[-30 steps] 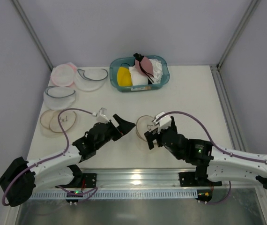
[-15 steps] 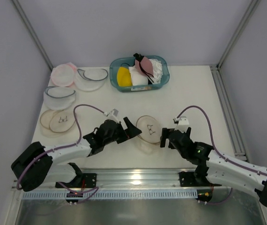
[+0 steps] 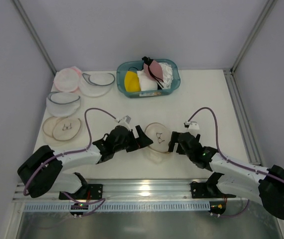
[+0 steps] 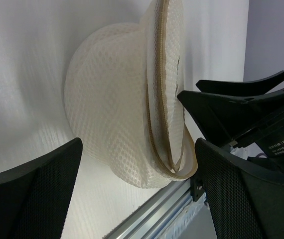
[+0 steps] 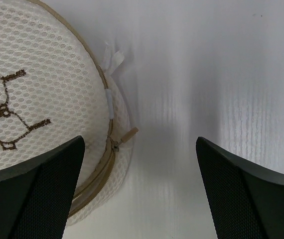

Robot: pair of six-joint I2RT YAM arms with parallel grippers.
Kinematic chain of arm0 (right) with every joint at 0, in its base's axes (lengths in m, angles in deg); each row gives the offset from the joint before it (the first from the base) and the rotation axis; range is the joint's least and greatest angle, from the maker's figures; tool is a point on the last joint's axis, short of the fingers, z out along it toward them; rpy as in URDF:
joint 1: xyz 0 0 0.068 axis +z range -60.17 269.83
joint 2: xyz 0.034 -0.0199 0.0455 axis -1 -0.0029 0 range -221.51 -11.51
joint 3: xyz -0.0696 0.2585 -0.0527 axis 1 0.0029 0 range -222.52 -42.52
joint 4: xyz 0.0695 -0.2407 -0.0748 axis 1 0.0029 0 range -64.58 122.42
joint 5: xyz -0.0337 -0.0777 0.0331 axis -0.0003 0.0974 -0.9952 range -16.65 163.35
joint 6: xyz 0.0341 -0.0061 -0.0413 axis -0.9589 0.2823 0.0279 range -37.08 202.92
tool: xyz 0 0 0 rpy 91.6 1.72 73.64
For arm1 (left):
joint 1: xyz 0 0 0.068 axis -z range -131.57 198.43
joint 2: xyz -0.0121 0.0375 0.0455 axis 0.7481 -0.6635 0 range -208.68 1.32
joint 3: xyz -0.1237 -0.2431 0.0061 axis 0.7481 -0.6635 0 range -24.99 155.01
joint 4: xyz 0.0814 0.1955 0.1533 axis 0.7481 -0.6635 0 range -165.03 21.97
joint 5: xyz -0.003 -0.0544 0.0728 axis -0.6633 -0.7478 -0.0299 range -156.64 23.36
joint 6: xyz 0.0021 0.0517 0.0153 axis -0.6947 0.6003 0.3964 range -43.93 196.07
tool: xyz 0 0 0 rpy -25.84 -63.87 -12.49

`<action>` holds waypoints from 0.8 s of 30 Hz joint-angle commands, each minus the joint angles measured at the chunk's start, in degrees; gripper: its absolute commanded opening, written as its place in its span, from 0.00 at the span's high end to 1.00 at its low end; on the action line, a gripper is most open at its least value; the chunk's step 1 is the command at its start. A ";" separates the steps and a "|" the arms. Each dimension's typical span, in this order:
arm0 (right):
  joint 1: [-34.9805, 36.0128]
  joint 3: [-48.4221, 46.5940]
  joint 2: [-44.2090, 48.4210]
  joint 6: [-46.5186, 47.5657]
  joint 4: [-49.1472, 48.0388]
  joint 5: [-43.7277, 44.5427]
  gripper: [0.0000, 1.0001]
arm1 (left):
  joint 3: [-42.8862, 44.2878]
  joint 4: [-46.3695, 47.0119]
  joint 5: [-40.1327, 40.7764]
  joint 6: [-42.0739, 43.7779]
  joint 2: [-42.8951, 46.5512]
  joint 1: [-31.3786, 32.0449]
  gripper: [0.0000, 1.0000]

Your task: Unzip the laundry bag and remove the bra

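**Both pincers open on either side of the laundry bag; bra in the far basket**

The left pincer [image 3: 143, 138] is spread wide, just beside the left edge of the laundry bag [image 3: 158, 135]. The right pincer [image 3: 174, 143] is also wide open, just beside the bag's right edge. Can't tell if either one touches the mesh. The bag sits on the tabletop [image 3: 207, 99] between the two arms, with its bra-drawing face up. In the left wrist view the tan zipper [image 4: 154, 124] runs around the rim. In the right wrist view the pull tab [image 5: 124, 137] sticks out at the rim, between the two fingers and apart from both.

Farther back on the left are tan-rimmed mesh rounds [image 3: 62, 128], then blue-rimmed mesh rounds [image 3: 63, 102], then a pink mesh round [image 3: 66, 79]. At the far edge is a teal basket [image 3: 176, 82]. The mauve bra [image 3: 154, 69] lies on top of its pile, beside a yellow bra [image 3: 131, 80] and white bras [image 3: 148, 83], well apart from the bag.
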 commanded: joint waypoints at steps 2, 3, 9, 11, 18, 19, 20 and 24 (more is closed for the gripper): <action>-0.50 -0.14 0.82 0.25 -5.44 -0.85 0.08 | 2.40 0.62 -0.64 2.28 -1.09 0.20 0.10; -0.68 0.12 1.62 0.33 -5.79 -0.94 0.09 | 2.49 0.62 -0.73 2.36 -1.44 0.20 0.12; -0.86 2.85 12.49 0.86 -5.44 -1.46 0.10 | 3.02 1.41 -0.90 2.80 -2.41 0.20 0.22; -0.77 4.07 15.76 1.56 -5.27 -2.17 0.10 | 3.20 1.93 -1.08 2.72 -2.76 0.20 0.22; -0.86 1.27 20.69 3.76 1.05 -7.34 0.10 | 2.76 4.04 -2.13 1.57 -2.85 0.20 0.20; -0.86 0.57 21.74 4.37 1.59 -10.23 0.02 | 2.32 4.13 -1.87 1.49 -2.42 0.20 0.17; -0.86 -0.57 22.36 5.85 1.77 -11.73 0.00 | 1.97 4.14 -1.61 1.57 -1.45 0.20 0.16; -0.86 -3.65 25.52 7.10 5.19 -13.33 0.01 | 1.53 3.08 -0.90 2.01 -0.12 0.20 0.15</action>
